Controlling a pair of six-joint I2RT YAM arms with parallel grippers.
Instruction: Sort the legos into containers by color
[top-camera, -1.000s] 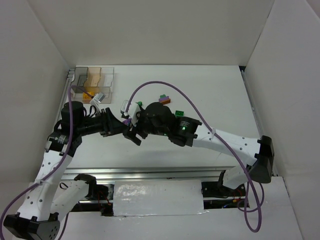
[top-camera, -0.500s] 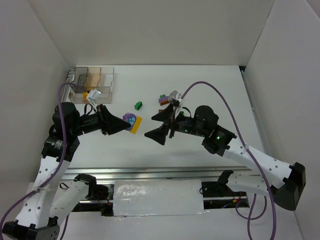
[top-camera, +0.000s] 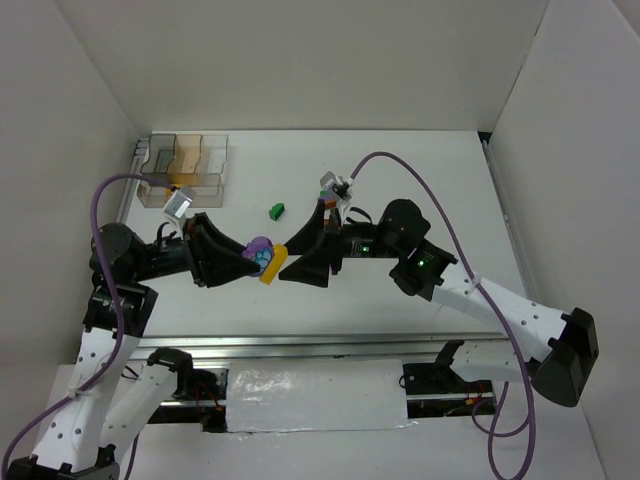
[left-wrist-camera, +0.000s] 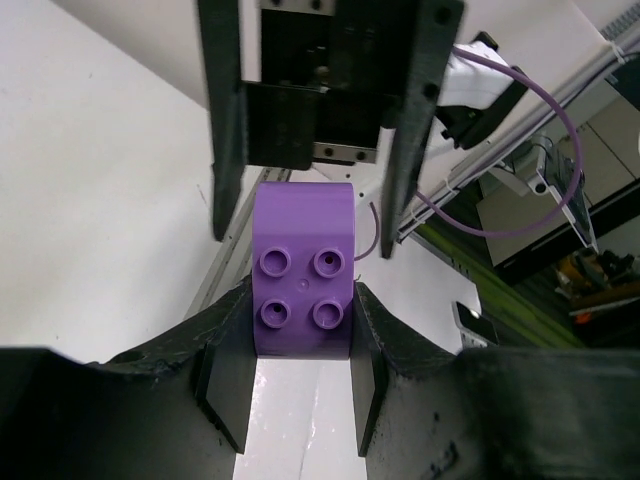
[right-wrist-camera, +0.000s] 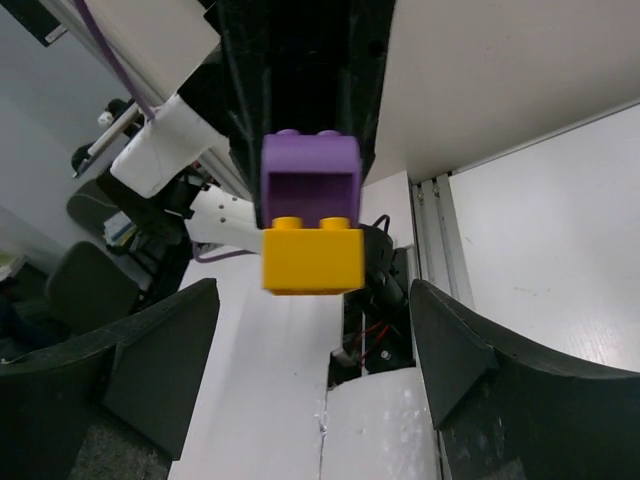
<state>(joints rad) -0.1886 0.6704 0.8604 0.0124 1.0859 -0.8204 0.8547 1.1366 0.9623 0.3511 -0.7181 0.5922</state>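
Gripping a purple studded plastic brick (left-wrist-camera: 303, 270), yellow plastic brick (right-wrist-camera: 312, 258) stuck on, in the left pincer (left-wrist-camera: 300, 345); facing it with the right pincer (right-wrist-camera: 315, 360) spread wide, empty.

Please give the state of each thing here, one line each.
left hand: shut on the purple brick
purple brick: held off the table
yellow brick: stuck to the purple brick, ungripped
right hand: open, facing the yellow brick
green brick: lying loose on the table
tray: upright, orange brick in one cell
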